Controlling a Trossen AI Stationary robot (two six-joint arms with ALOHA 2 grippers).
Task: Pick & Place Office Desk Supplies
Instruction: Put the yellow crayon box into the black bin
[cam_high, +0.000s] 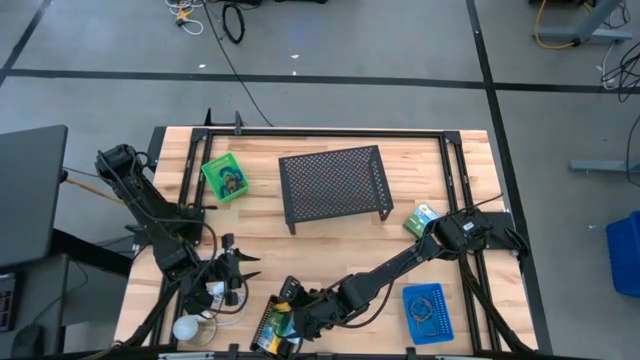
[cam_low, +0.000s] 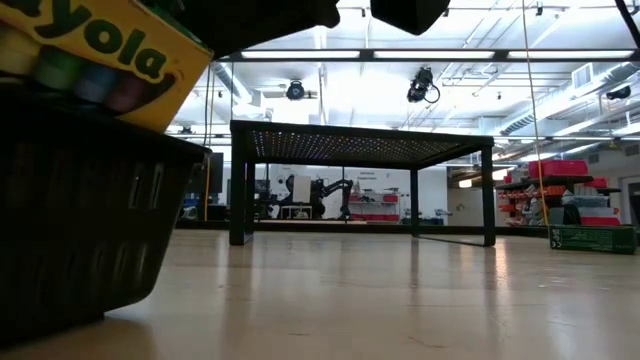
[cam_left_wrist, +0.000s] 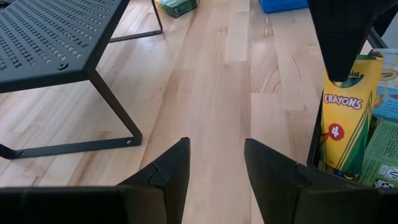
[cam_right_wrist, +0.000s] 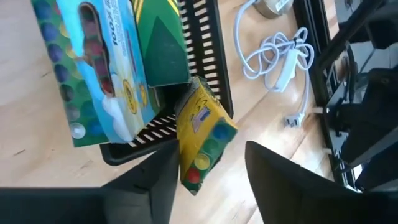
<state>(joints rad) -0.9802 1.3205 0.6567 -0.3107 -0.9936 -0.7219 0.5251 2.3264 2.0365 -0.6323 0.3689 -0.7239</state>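
Note:
A black basket (cam_high: 272, 328) at the near edge holds crayon packets (cam_right_wrist: 106, 74). A yellow crayon box (cam_right_wrist: 202, 134) stands tilted at the basket's corner, its end between the open fingers of my right gripper (cam_right_wrist: 208, 180), which slants down over it. The box also shows in the left wrist view (cam_left_wrist: 341, 124) and the low view (cam_low: 100, 45). My left gripper (cam_left_wrist: 214, 174) waits open over bare wood, left of the basket (cam_high: 235, 270). A green tray (cam_high: 225, 177) of loops sits far left, a blue tray (cam_high: 428, 312) near right, and a green packet (cam_high: 422, 218) right. My right gripper stands open around the yellow crayon box's end (cam_right_wrist: 193, 174), coming from above at a slant. One finger (cam_right_wrist: 158, 171) shows right beside the box, but I cannot tell whether it touches. The box rests in the basket, leaning on its rim (cam_right_wrist: 186, 127).
A black mesh stand (cam_high: 335, 183) fills the table's middle far part. A white coiled cable with plug (cam_right_wrist: 280, 53) and a white ball (cam_high: 187, 327) lie left of the basket. Open wood lies between the stand and the near edge.

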